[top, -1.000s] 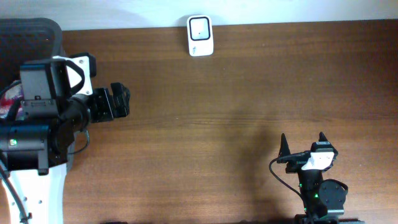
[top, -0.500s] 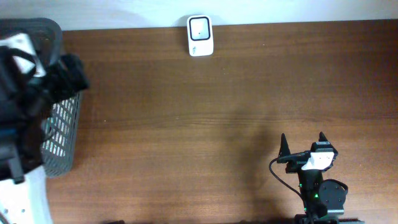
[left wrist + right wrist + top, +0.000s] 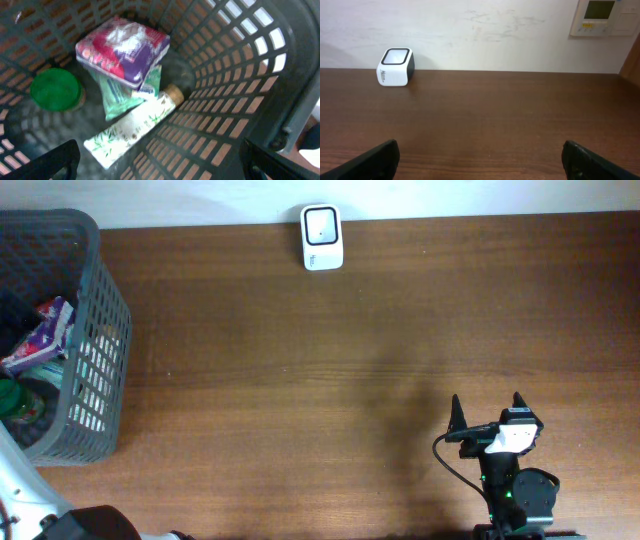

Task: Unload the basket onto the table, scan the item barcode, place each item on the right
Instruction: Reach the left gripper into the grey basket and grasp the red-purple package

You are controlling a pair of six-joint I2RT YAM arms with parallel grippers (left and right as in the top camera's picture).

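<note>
Plastic lattice, grey and tapered with rounded corners, formed the basket (image 3: 105,330), which was cut off at the frame edge on the wood-grain table (image 3: 300,380). Inside the basket, a glossy pink-and-purple packet (image 3: 122,52) was stacked on a green pouch (image 3: 117,97), beside a round green lid (image 3: 55,90) and a leaf-printed tube (image 3: 132,130). All print was blurred, and a barcode could not be made out. The left gripper (image 3: 157,150) was spread wide above the basket, with nothing grasped and only its dark fingertips seen. The right gripper (image 3: 487,412), well apart from the basket, was likewise released. The white, rounded scanner (image 3: 322,237) was set well apart from the basket.
</note>
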